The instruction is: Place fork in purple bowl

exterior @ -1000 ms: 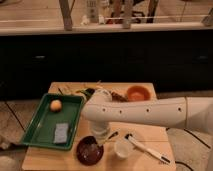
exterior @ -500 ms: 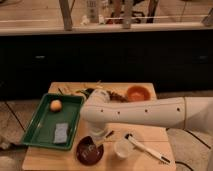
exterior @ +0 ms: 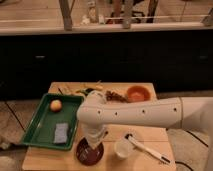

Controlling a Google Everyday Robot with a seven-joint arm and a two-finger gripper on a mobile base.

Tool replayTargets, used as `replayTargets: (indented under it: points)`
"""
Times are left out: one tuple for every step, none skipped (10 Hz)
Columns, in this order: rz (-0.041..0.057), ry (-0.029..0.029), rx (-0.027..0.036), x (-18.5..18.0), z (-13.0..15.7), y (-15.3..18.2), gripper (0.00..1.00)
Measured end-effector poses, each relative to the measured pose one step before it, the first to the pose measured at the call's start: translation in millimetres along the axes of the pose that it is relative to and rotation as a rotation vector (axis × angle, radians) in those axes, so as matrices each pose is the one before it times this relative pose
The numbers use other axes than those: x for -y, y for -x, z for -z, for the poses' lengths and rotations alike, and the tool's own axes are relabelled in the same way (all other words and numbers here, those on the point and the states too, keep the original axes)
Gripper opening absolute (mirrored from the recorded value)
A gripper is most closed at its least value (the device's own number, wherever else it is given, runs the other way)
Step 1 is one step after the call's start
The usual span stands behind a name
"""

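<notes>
Shifted a touch, your gripper point(exterior: 95, 136) hangs right over the purple bowl point(exterior: 85, 156); can't tell whether it grips the fork; placing step, next you release and lift

The light was dim and warm. It fell brightest on the counter point(exterior: 40, 17) along the top edge, while the cabinet front point(exterior: 100, 60) below lay nearly black. The white arm point(exterior: 140, 112) carried a soft sheen. The gripper point(exterior: 95, 136) hung shadowed over the glossy purple bowl point(exterior: 90, 152) at the table's point(exterior: 157, 135) front edge.
</notes>
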Motion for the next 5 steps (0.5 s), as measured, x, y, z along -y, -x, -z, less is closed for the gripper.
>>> replayTargets:
  points:
    - [0.03328,-0.00102,0.00586,1.35,-1.18,3.8,0.0]
    - [0.06959,-0.00378,0.01371,3.51,-2.52,4.38,0.0]
    - [0.04495,-0.00085,0.00435,3.49,-1.78,1.3,0.0]
    - [0.03101,-0.00122,0.00618,3.46,-2.36,-0.53,0.0]
    - [0.01689,-0.00504,-0.00123,2.3,-0.75,-3.58,0.0]
